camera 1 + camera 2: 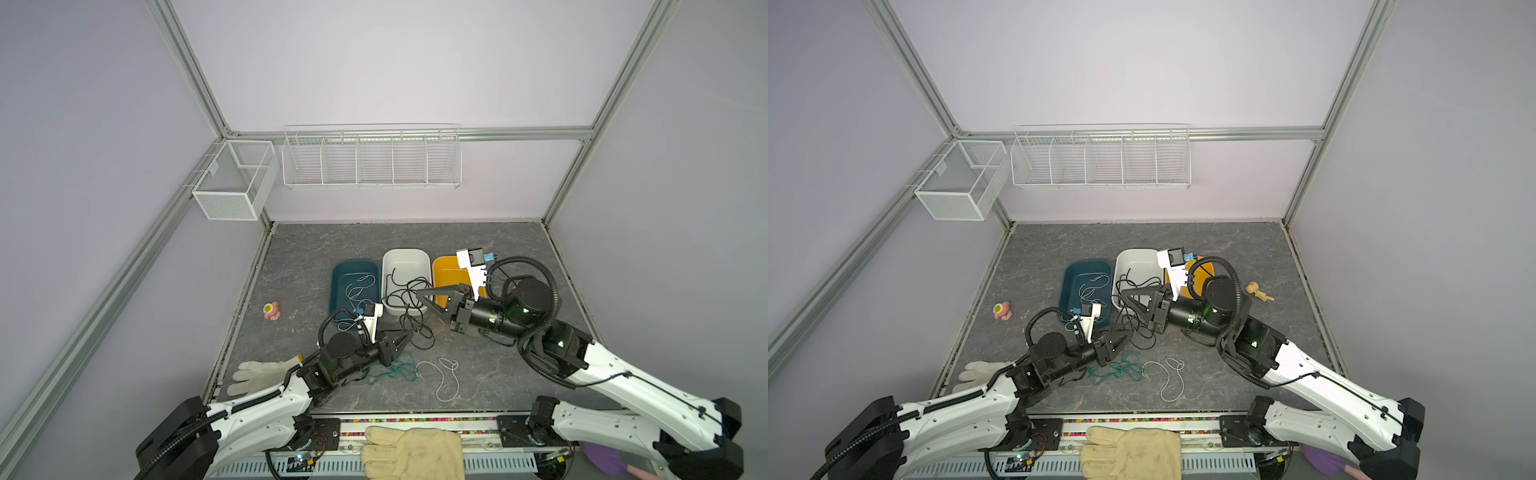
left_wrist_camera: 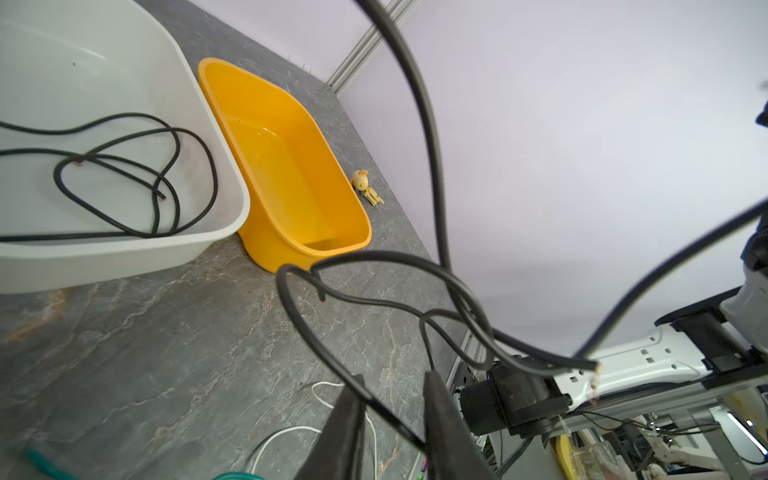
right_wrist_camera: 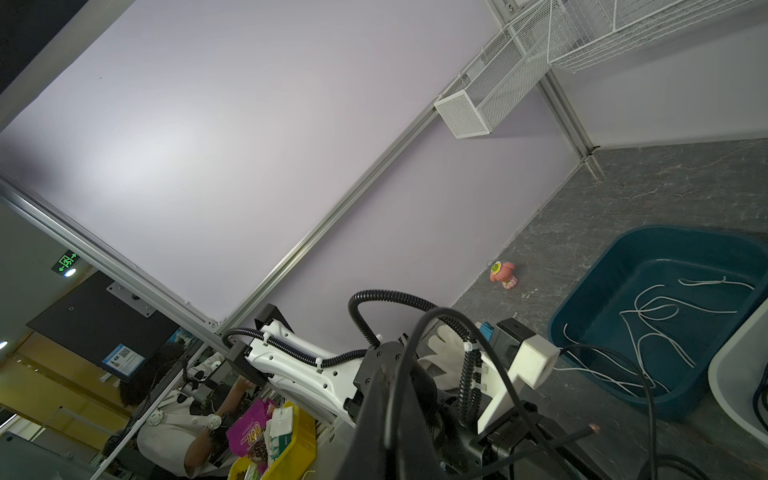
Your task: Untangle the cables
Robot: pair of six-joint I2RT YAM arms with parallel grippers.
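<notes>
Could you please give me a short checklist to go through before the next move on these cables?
1. Right claw shut on black cable: ok.
2. Left claw clamped on black cable: not ok; a strand runs between its fingers, but a gap shows.
3. All black cable out of white bin: not ok; several loops lie inside.
4. White cable on the table apart from black cable: ok.
5. Teal cable free of left arm: cannot tell; part of it is hidden beneath the arm.
</notes>
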